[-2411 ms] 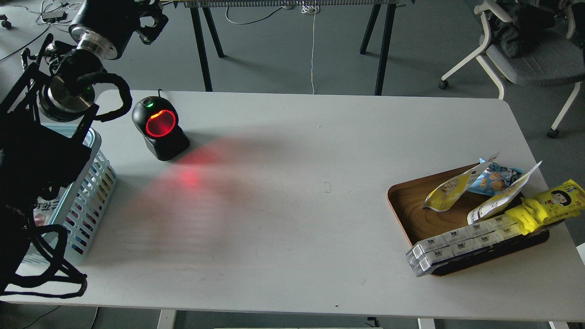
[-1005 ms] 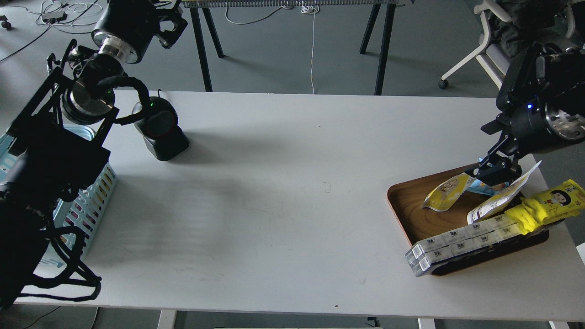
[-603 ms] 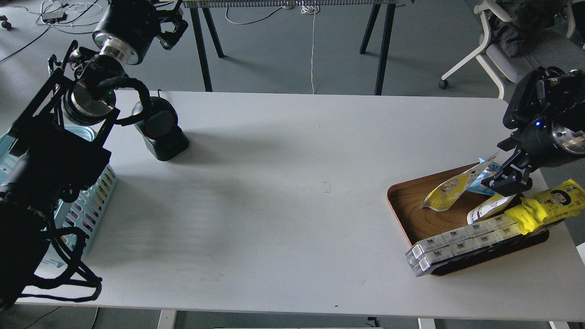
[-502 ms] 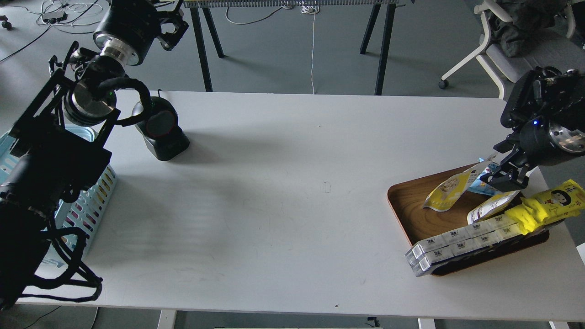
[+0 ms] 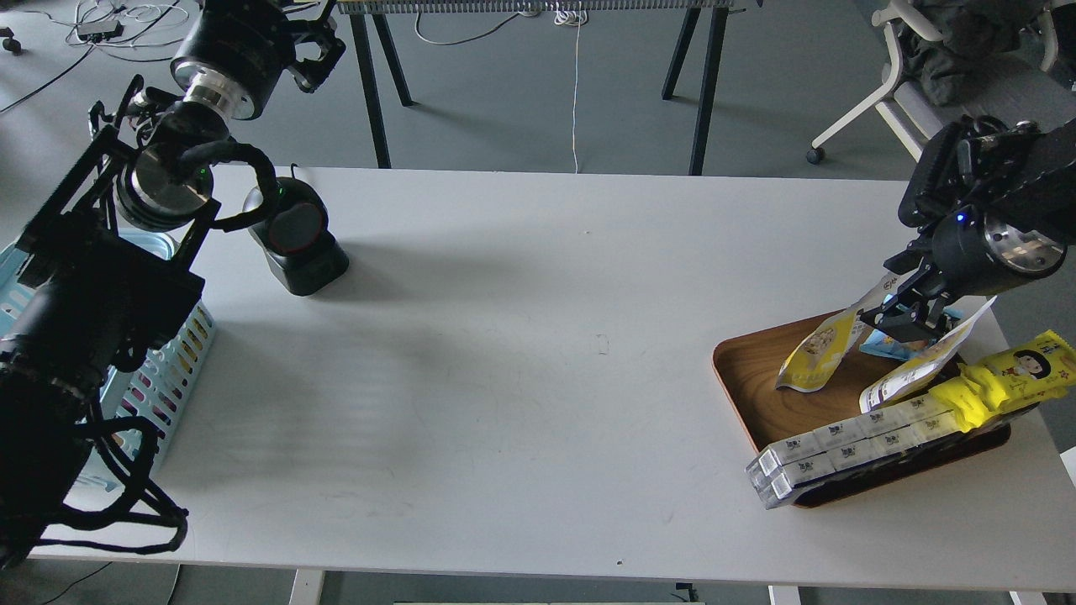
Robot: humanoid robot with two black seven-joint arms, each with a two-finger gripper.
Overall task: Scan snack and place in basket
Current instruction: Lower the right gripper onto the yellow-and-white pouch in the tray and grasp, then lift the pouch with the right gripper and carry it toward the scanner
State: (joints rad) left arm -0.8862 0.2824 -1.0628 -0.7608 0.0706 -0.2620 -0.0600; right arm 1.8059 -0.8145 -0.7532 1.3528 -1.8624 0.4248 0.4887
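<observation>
Table: scanner far left; basket at left edge; tray right, holding snack and packets.

I count 2 yellow-and-white pouches, 1 blue snack bag, 1 long yellow packet and 2 stacked white rows of boxes on 1 wooden tray at right. At left, 1 scanner and 1 basket.

You have a white table carrying three things: a black scanner at far left, a light blue basket just nearer than it, and a brown wooden tray well apart, at the right edge.
</observation>
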